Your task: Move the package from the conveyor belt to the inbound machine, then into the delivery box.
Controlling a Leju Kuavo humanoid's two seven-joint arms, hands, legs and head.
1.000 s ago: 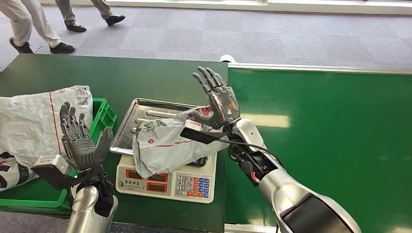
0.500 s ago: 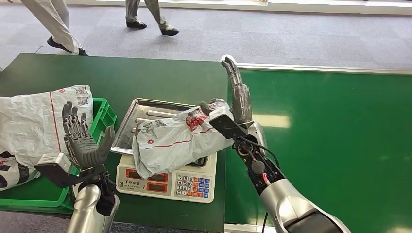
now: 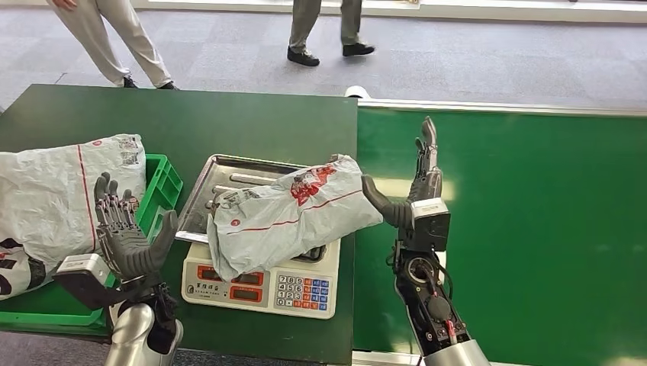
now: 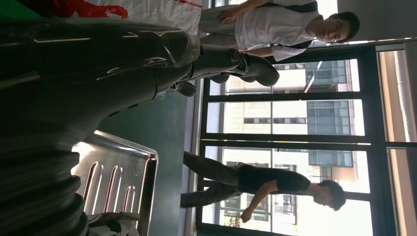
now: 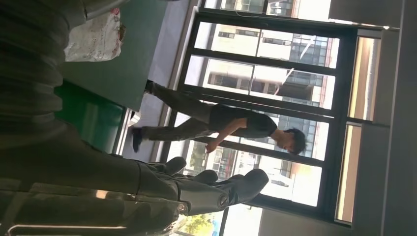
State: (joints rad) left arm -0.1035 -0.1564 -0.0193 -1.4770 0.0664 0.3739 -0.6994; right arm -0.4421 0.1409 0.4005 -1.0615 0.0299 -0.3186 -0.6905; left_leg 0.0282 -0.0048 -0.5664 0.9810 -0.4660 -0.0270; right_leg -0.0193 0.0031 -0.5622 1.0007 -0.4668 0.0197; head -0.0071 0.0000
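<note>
Green table [image 3: 252,122] and conveyor belt [image 3: 534,198] are sitting on grey carpet [image 3: 458,53], both hands [image 3: 126,232] [image 3: 416,194] spreading empty beside the red-printed package [image 3: 290,213], lettering unreadable.

Grey carpet floor [image 3: 458,53] beyond the dark green worktop [image 3: 175,114], two people's legs [image 3: 328,30] walking past at the far edge, tall dark-framed windows [image 5: 275,98] with bright daylight and buildings outside, a dark-shirted person [image 4: 255,182] before the glass.

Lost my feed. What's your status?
Left hand and right hand open, holding nothing. Package lying on scale tray. Green crate already holds another package.
</note>
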